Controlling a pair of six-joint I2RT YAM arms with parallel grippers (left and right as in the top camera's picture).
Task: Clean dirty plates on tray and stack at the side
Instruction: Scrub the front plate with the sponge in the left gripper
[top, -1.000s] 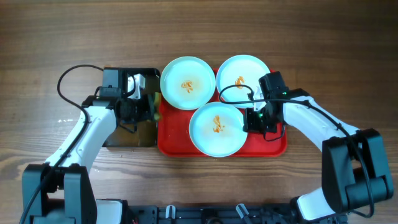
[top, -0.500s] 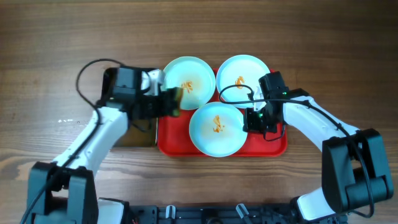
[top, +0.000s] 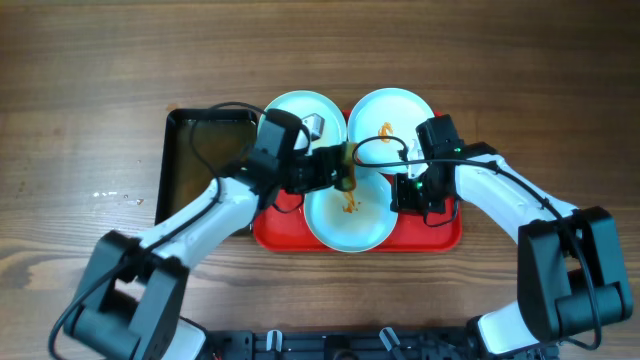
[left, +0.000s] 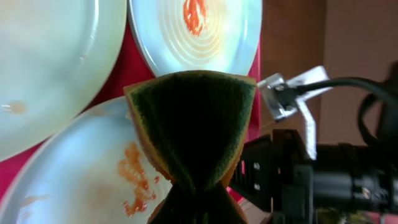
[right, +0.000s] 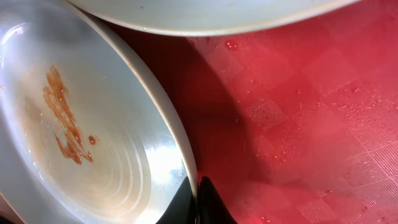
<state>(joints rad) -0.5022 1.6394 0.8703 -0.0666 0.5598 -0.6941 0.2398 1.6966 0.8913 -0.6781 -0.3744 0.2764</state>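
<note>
Three plates (top: 392, 112) lie flat on the red tray (top: 442, 238), its long axis running left-right, the left gripper (top: 336, 170) squeezing a sponge (left: 193, 121) above them, the right gripper (top: 404, 190) clamped on the front plate (top: 362, 222)'s rim.

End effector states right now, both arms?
Left end effector: closed, pinching the green sponge.
Right end effector: closed on the rim of the near plate.

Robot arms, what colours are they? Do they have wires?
Both the left arm and right arm have white tube-like sections joined by chunky black joints. Thin black cables loop out near each wrist, and tiny green lights glow on the right one.
</note>
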